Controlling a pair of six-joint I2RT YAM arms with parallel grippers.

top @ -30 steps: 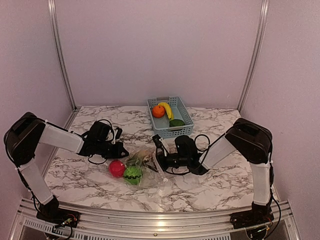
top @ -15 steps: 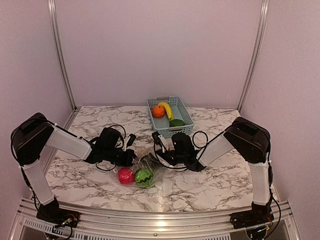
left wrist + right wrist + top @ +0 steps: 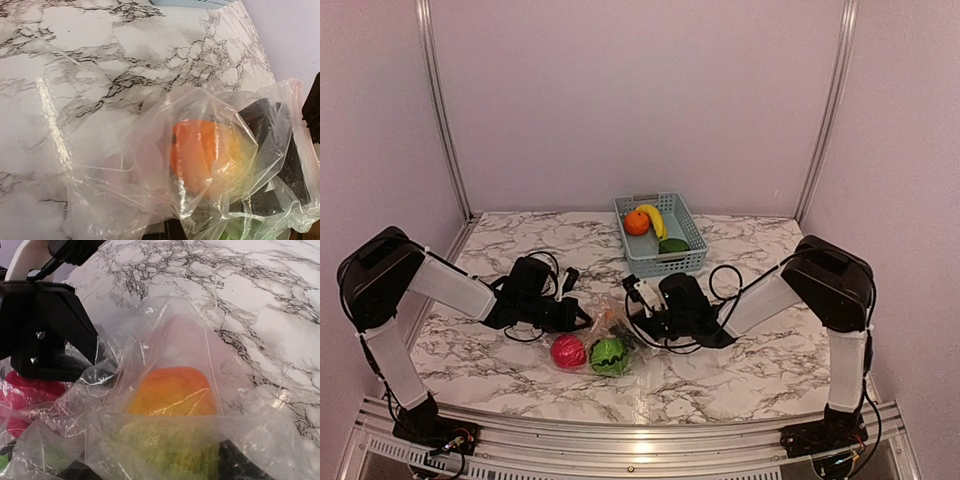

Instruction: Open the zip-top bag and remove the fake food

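Note:
The clear zip-top bag point(image 3: 611, 323) hangs bunched between my two grippers near the table's front middle. My left gripper point(image 3: 580, 316) holds its left edge and my right gripper point(image 3: 638, 318) is closing at its right edge; crinkled plastic hides both sets of fingers. Inside the bag, a pink-red round fruit point(image 3: 568, 351) and a green striped ball point(image 3: 609, 356) rest low on the table. The left wrist view shows the bag point(image 3: 115, 165) with an orange-yellow fruit point(image 3: 200, 155) in it. The right wrist view shows this fruit point(image 3: 172, 400), orange above and green below, under the plastic point(image 3: 200, 340).
A light blue lattice basket point(image 3: 692, 232) stands behind the bag at the back middle, holding an orange ball point(image 3: 637, 222), a yellow banana point(image 3: 654, 218) and a dark green vegetable point(image 3: 673, 246). Marble tabletop point(image 3: 770, 350) extends to both sides. The left gripper's black body point(image 3: 45, 335) shows in the right wrist view.
Both grippers have drawn closer together with the bag. The pink-red fruit and green ball have shifted right and toward the front edge.

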